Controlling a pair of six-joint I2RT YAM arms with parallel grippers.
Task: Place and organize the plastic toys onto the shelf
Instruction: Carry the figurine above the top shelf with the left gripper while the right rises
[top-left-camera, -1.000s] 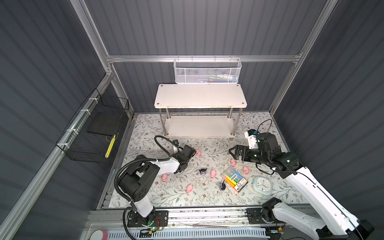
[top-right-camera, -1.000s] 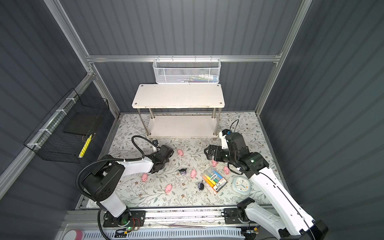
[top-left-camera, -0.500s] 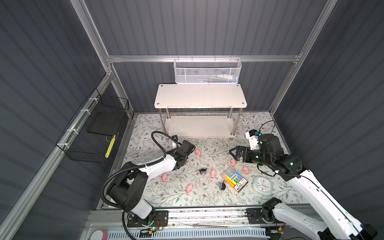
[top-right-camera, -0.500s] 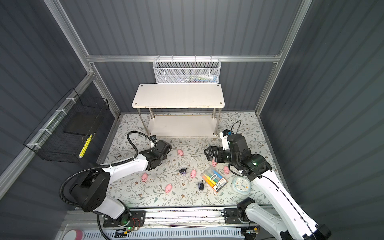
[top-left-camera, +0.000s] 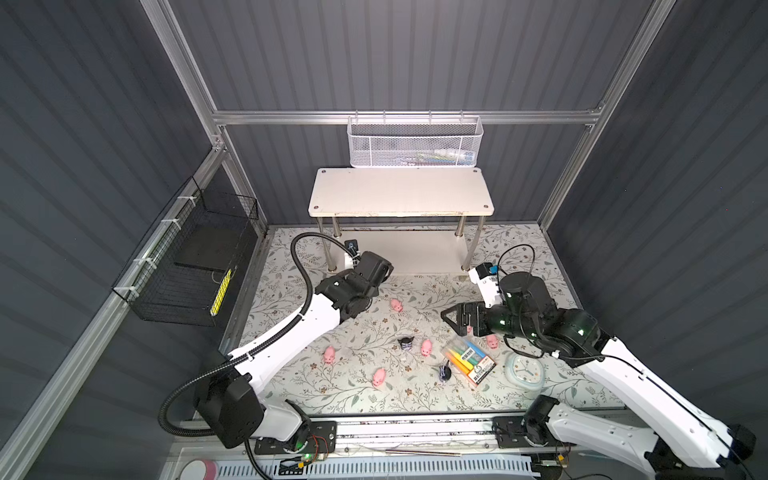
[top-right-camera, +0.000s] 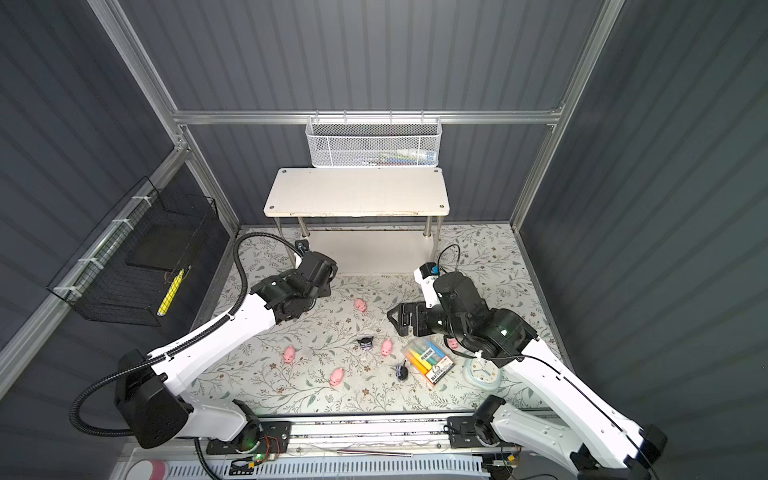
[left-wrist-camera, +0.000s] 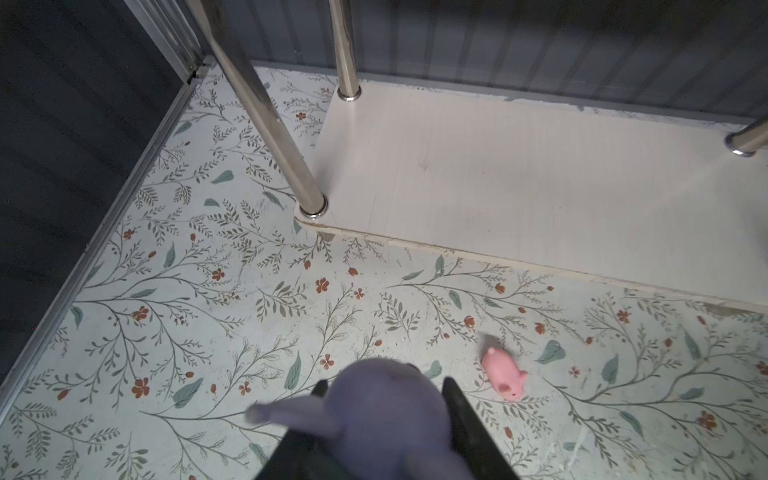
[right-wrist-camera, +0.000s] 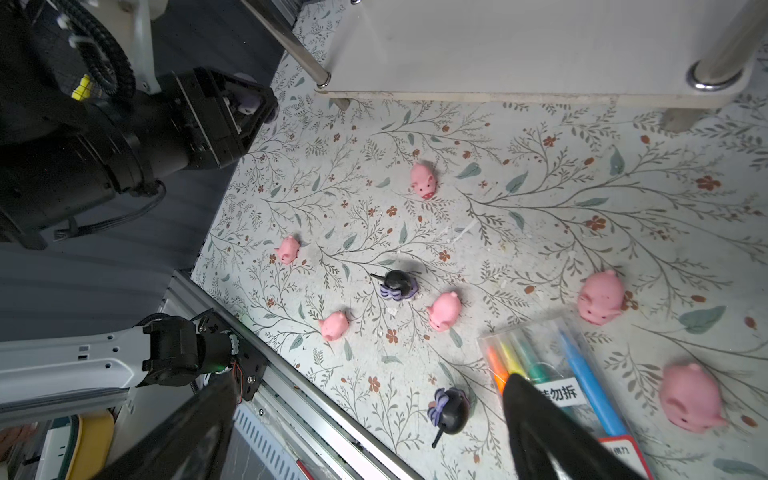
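Left hand (left-wrist-camera: 386, 392), jaws pinched narrow on a purple cartoon figurine (left-wrist-camera: 386, 419), hangs over the floral counter (top-left-camera: 365, 399) nr the front-left post of the white two-tier shelf (top-left-camera: 399, 195). Right hand (top-left-camera: 451, 318), jaws spread wide w/ nothing btwn them, hovers by the marker pack (top-left-camera: 467, 359). Six pink pigs (right-wrist-camera: 423, 180) & two more figurines (right-wrist-camera: 399, 284) lie scattered on the counter in front of the shelf, two pigs close to the right hand. Pale-blue clock (top-left-camera: 524, 370) sits beside the markers.
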